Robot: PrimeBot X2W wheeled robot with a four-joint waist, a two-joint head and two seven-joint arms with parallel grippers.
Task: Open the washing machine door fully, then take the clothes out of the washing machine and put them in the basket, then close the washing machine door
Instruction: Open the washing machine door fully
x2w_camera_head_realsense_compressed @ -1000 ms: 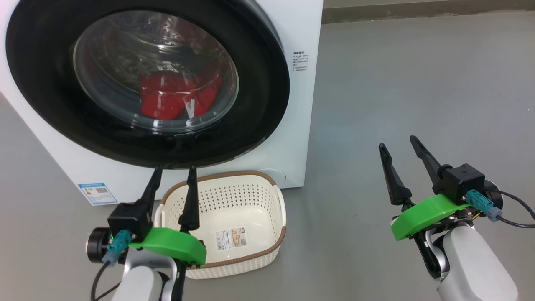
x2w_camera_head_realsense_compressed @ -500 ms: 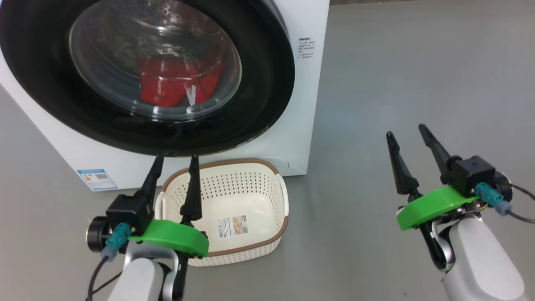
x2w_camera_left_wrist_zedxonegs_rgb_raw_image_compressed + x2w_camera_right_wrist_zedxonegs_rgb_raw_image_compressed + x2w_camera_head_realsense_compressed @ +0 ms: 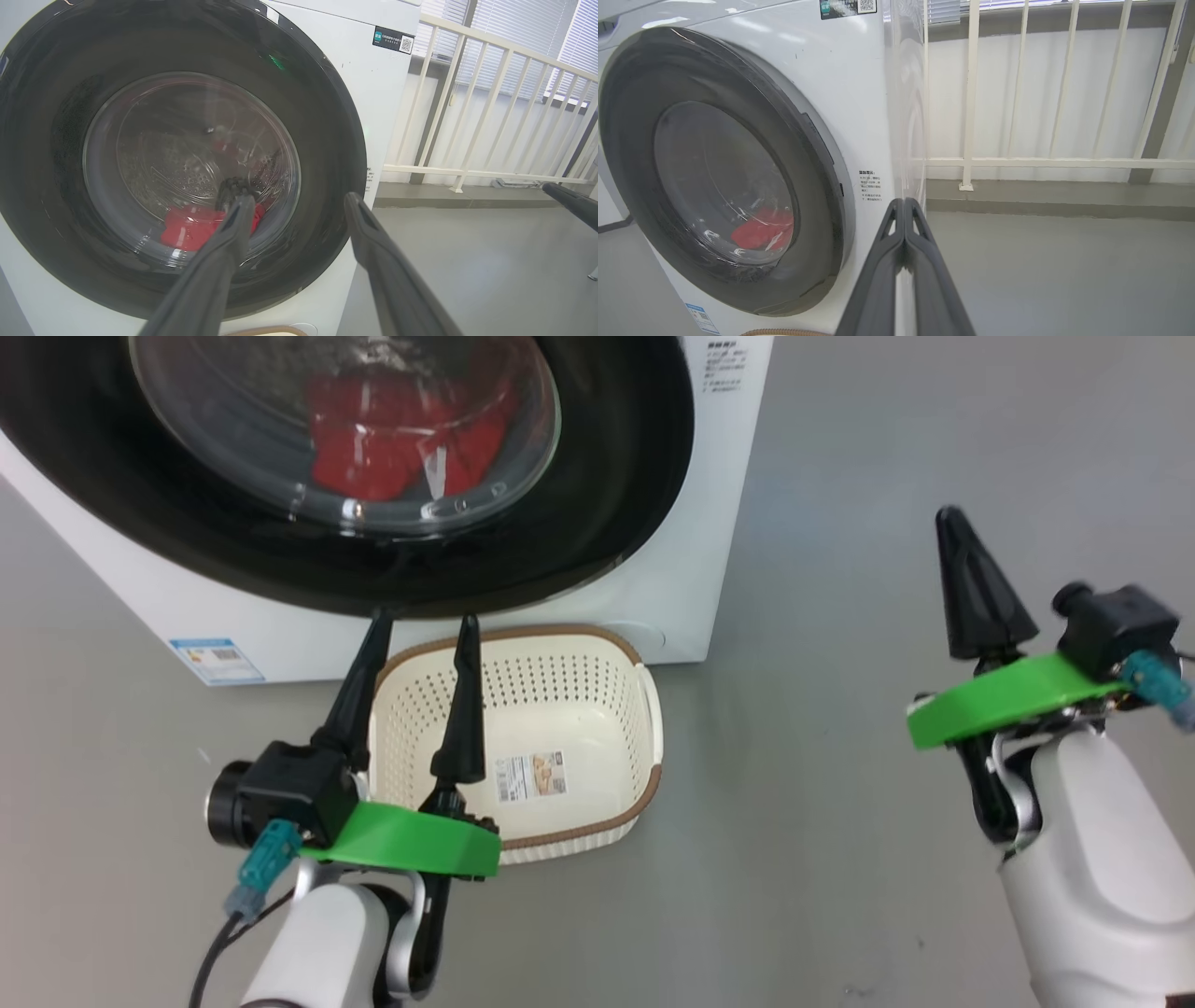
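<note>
Head view: the washing machine [image 3: 702, 541] has a blue label [image 3: 217, 658], and the basket [image 3: 560, 695] before it has a paper label [image 3: 532, 777]; both are too small to read. The washing machine door [image 3: 607, 504] is closed over the red clothes [image 3: 373, 457]. The left gripper [image 3: 425, 619] is spread wide by the basket, and the right gripper [image 3: 950, 518] is pinched together, empty.

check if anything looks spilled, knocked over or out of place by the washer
Nothing stands out. The door is shut on the washer, the red clothes lie inside, and the basket stands upright on the floor in front, holding only a label.
</note>
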